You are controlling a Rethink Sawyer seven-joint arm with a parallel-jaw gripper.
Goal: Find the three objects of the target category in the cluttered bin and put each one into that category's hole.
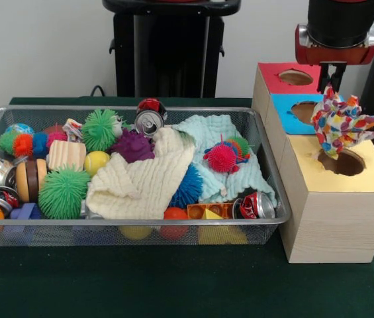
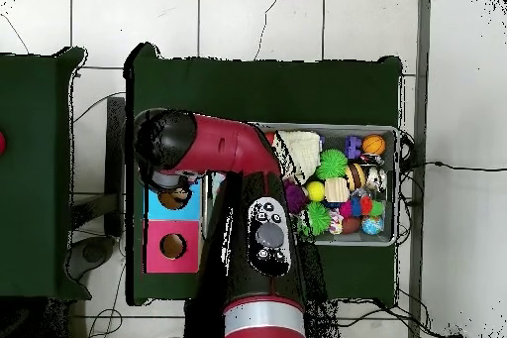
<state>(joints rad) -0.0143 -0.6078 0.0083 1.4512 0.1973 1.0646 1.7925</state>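
The patterned cloth (image 1: 341,123) is held clamped by the gripper (image 1: 332,85) just above the yellow hole (image 1: 343,162), whose rim could catch its spread edges.

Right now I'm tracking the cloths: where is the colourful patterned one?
In the front view, the colourful patterned cloth hangs from the gripper over the yellow-topped hole of the wooden box, right of the wire bin.
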